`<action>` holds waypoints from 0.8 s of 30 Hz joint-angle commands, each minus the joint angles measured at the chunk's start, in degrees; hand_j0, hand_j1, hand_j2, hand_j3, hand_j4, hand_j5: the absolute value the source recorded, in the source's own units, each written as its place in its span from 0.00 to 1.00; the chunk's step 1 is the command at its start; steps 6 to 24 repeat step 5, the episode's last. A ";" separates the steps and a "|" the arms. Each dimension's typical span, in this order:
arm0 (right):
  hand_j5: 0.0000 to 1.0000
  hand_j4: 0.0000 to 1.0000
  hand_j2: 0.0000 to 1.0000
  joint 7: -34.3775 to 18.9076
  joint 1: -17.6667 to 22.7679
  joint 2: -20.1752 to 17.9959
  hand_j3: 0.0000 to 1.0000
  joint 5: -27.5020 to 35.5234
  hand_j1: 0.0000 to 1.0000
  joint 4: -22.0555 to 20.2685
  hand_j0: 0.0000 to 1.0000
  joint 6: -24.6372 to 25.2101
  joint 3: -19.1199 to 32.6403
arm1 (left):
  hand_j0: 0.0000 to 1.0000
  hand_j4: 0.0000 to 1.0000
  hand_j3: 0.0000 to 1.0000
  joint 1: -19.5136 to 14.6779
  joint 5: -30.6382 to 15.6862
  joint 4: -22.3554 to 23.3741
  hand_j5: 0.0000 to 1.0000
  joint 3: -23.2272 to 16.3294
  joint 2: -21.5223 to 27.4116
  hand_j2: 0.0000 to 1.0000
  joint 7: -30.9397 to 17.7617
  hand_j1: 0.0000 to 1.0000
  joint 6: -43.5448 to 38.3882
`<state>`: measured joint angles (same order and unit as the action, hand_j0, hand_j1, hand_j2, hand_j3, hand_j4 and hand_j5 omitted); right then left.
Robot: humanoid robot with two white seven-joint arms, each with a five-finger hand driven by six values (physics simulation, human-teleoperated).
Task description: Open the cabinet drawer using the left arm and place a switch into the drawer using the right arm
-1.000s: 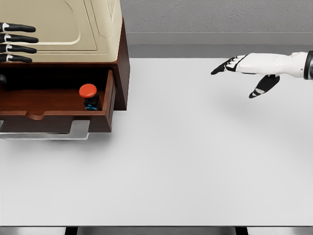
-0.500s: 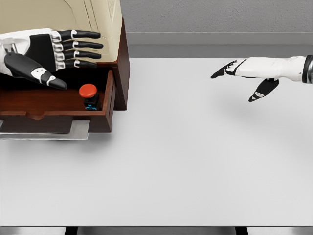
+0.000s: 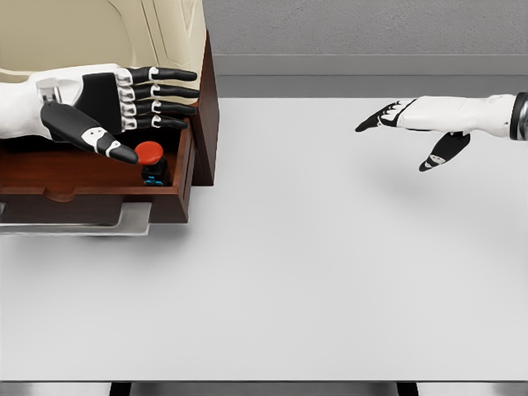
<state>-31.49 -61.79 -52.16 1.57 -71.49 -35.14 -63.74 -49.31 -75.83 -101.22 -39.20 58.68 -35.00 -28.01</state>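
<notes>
— Since the drawer [image 3: 91, 177] stands pulled out of the cabinet [image 3: 107, 49] at nine o'clock, how much of the job is left?

— Very little, I judge. The switch [image 3: 151, 162], red cap up, sits inside the drawer at its right end, close against the side wall. Both steps look done; only pulling the arms clear seems to remain.

— What is the left hand [image 3: 107, 103] doing?

— It hovers over the drawer with its fingers [image 3: 161, 91] stretched flat toward three o'clock, holding nothing. Its thumb tip lies just beside the red cap; whether it touches, I cannot tell.

— And the right hand [image 3: 417, 115]?

— Up at two o'clock over the bare table [image 3: 330, 272], well apart from the drawer, fingers extended toward nine o'clock, thumb hanging down, empty.
</notes>
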 commanded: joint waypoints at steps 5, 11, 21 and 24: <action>1.00 1.00 1.00 0.02 0.00 -0.05 1.00 0.27 1.00 -0.06 1.00 0.14 0.10 | 1.00 1.00 1.00 0.00 -0.11 0.06 1.00 0.00 0.30 1.00 0.00 1.00 -0.20; 1.00 1.00 1.00 0.02 0.00 -0.05 1.00 0.27 1.00 -0.06 1.00 0.14 0.10 | 1.00 1.00 1.00 0.00 -0.11 0.06 1.00 0.00 0.30 1.00 0.00 1.00 -0.20; 1.00 1.00 1.00 0.02 0.00 -0.05 1.00 0.27 1.00 -0.06 1.00 0.14 0.10 | 1.00 1.00 1.00 0.00 -0.11 0.06 1.00 0.00 0.30 1.00 0.00 1.00 -0.20; 1.00 1.00 1.00 0.02 0.00 -0.05 1.00 0.27 1.00 -0.06 1.00 0.14 0.10 | 1.00 1.00 1.00 0.00 -0.11 0.06 1.00 0.00 0.30 1.00 0.00 1.00 -0.20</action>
